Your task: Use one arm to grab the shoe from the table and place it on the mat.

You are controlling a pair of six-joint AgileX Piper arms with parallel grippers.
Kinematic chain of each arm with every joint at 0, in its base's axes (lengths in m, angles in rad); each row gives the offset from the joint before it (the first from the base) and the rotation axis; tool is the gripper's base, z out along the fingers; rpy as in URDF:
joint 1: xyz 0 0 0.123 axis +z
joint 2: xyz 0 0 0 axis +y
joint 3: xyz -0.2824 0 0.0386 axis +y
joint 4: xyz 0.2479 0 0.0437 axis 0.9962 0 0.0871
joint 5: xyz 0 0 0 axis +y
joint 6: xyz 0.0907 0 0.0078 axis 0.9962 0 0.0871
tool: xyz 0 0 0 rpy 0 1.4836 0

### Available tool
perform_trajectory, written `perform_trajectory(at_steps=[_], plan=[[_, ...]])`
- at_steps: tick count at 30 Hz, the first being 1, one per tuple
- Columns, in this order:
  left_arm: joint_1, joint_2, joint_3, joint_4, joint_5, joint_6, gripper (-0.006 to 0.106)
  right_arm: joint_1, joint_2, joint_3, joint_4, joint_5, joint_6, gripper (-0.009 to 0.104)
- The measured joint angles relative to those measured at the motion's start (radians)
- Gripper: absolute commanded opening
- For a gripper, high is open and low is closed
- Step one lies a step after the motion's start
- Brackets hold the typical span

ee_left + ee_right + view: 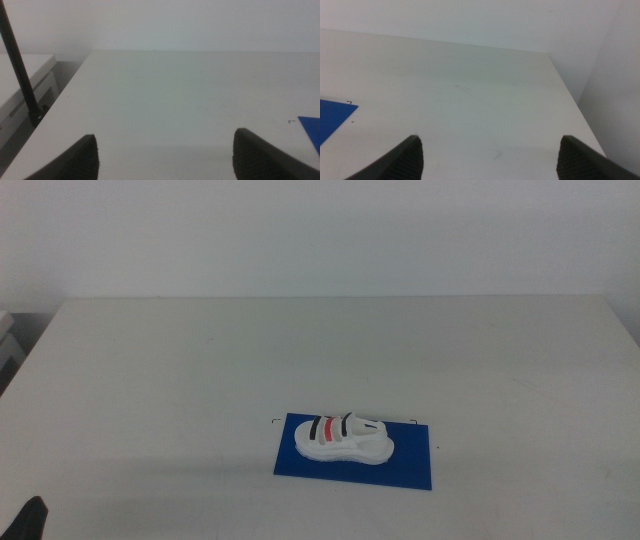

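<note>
So from the right wrist camera you mostly just get table (470,100), plain white and matte, with a couple of faint scuff marks on it. The right gripper (487,157) hangs over it with its two dark jaws spread wide apart and only bare tabletop in the gap between them, nothing gripped. A corner of the blue mat (331,117) pokes in at the edge of the shot, lying flat on the table, with a tiny black mark just off its corner. The far side of the table ends at a pale wall (520,20), and the table's side edge drops off next to another bit of wall.
</note>
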Motion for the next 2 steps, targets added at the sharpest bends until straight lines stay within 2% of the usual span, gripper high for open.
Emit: perform_trajectory(at_steps=[2], plan=[[0.001,0.0,0.0,-0.003,0.0,0.001,0.09,0.0,0.0,0.0,0.0,0.0,0.0,0.078]])
